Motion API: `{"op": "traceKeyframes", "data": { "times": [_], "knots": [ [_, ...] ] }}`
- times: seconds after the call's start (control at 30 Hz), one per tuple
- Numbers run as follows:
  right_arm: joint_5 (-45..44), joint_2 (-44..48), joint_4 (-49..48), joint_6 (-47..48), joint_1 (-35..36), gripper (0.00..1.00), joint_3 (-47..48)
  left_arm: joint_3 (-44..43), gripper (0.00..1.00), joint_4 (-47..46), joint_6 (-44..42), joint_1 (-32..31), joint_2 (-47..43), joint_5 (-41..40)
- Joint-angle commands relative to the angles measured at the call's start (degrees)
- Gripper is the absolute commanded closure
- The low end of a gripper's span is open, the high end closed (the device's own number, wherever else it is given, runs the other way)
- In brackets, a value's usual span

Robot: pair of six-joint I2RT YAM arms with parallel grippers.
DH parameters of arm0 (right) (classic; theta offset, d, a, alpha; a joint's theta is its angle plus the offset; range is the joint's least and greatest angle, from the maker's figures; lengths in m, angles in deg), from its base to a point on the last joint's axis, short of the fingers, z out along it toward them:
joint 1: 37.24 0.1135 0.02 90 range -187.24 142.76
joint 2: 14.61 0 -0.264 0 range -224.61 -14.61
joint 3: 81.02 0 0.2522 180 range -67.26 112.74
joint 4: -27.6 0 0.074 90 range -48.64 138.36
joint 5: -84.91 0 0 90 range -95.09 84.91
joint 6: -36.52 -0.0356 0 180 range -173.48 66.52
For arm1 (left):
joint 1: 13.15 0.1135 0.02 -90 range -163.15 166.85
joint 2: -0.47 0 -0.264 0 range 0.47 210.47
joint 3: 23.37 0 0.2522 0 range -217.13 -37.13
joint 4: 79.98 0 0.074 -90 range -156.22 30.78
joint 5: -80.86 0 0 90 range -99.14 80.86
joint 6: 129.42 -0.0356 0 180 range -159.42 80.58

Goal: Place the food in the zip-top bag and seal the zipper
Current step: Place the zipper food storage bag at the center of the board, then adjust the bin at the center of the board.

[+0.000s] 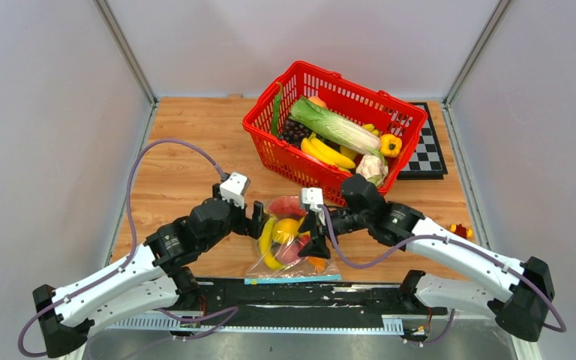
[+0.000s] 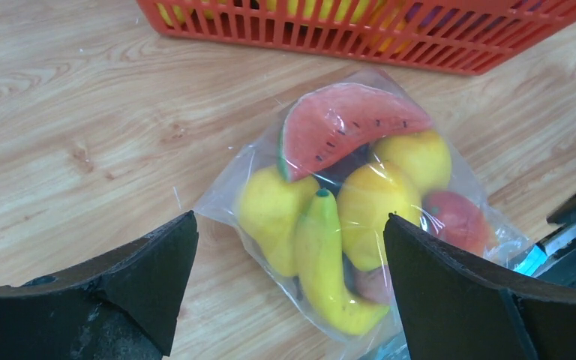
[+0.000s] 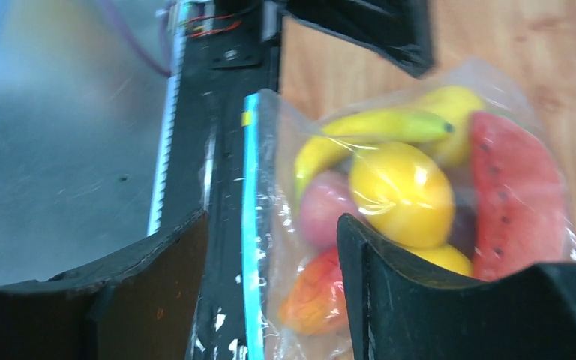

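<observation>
The clear zip-top bag [image 1: 294, 251] lies on the wood between my two grippers, its teal zipper [image 1: 292, 279] along the near edge. The food is inside: a watermelon slice [image 2: 345, 124], a banana [image 2: 330, 262], yellow fruits [image 2: 379, 202], a pinkish peach [image 3: 322, 210] and an orange piece [image 3: 315, 296]. My left gripper [image 2: 291, 225] is open and empty, just left of the bag. My right gripper [image 3: 271, 221] is open at the bag's right end, and the zipper [image 3: 251, 225] runs below it, nearer the front. I cannot tell whether the zipper is sealed.
A red basket [image 1: 270, 142] stands behind the bag with a cabbage [image 1: 334, 126], bananas, a yellow pepper and a cauliflower. A checkerboard [image 1: 427, 154] lies to its right. A small red-yellow object [image 1: 461, 230] sits at the table's right edge. A black rail [image 1: 360, 294] runs along the front.
</observation>
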Motion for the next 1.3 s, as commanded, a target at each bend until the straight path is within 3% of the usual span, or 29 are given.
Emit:
{"op": "traceKeyframes", "data": {
  "times": [0.0,0.13,0.23,0.37,0.5,0.67,0.9,1.17,1.27],
  "knots": [
    [-21.6,3.1,-11.4,-14.8,-0.1,0.39,-6.4,2.8,0.00,-1.7,5.7,-0.1,-1.8,-1.7],
    [-21.7,2.0,-11.6,-23.9,0.4,0.43,-9.3,5.9,0.00,-2.0,9.8,-0.1,-3.1,2.6],
    [-27.6,2.9,-13.4,-29.1,3.7,0.42,-12.4,9.3,0.00,-3.1,12.4,-0.1,-5.0,6.1],
    [-30.0,2.0,-18.1,-30.5,4.8,0.39,-17.1,14.4,0.00,-8.6,15.0,-0.1,-6.5,9.2],
    [-41.6,-1.0,-19.0,-31.7,4.8,0.36,-16.6,17.9,0.00,-14.8,16.2,-0.1,-2.6,8.8],
    [-51.8,-1.5,-22.1,-25.5,2.9,0.32,-14.0,18.5,0.00,-20.2,14.6,-0.1,1.2,2.9],
    [-37.4,-3.1,-20.4,-20.4,-9.3,0.30,-10.2,15.1,0.00,-20.6,9.7,0.1,3.9,-4.5],
    [-43.0,-5.2,-15.2,-18.7,-16.7,0.29,-5.5,11.5,0.00,-18.4,5.2,2.9,5.1,-6.0],
    [-35.2,-4.6,-14.7,-16.5,-17.1,0.29,-3.5,11.1,0.00,-16.8,3.8,4.7,3.4,-6.1]
  ]
}}
